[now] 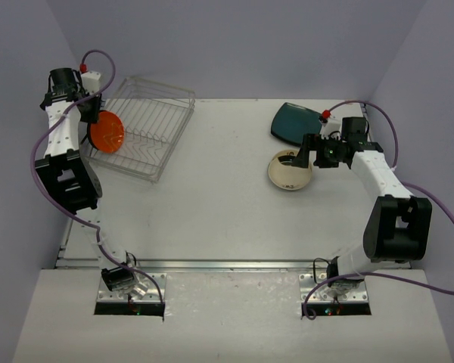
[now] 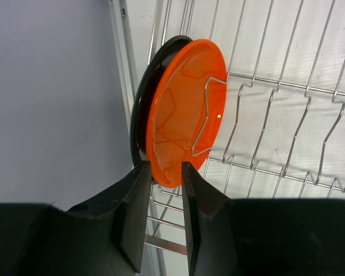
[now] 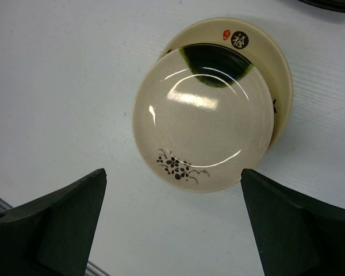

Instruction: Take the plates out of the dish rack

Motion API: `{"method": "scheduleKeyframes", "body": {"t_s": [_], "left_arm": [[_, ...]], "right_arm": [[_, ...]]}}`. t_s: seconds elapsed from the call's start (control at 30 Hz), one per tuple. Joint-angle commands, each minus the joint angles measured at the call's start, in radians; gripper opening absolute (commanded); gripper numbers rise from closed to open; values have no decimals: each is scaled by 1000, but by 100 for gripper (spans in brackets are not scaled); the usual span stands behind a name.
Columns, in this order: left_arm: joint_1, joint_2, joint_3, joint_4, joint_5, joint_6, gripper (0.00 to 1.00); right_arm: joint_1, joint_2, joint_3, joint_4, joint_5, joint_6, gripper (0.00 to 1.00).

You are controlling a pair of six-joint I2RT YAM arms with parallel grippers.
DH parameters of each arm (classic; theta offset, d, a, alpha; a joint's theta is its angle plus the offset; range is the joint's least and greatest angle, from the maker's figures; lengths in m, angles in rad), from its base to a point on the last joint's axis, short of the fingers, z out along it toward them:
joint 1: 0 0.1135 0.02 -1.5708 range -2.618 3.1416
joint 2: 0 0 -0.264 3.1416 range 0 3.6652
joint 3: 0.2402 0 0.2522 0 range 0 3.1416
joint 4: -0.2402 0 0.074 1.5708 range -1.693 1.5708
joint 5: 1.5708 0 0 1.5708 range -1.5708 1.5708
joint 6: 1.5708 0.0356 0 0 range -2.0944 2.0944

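Dish rack (image 1: 166, 144) sits far left on the tabletop (image 1: 227, 204), orange plate (image 2: 178, 109) upright in its left-end slots: stiff, glossy, probably light and slippery, so the rim is the hold. Left tool (image 2: 165, 169) is part open at that rim; right tool (image 3: 172, 172) gapes empty over stacked cream plates (image 3: 201, 126). Black plate (image 2: 139, 109) mostly hidden behind.

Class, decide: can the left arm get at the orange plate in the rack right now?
Probably yes: the left gripper appears part open by the rim of the orange plate, nothing in between.

Black plate (image 2: 139, 109) mostly hidden behind orange plate (image 2: 184, 115).
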Motion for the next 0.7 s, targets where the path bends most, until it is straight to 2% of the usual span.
{"method": "scheduleKeyframes", "body": {"t_s": [0.0,0.67], "left_arm": [[-4,19,59,43,-45,-24,26],[0,85,67,35,-58,-11,26]], "right_arm": [[7,-28,-6,35,-2,2,99],[6,-12,-14,46,1,-2,99]]}}
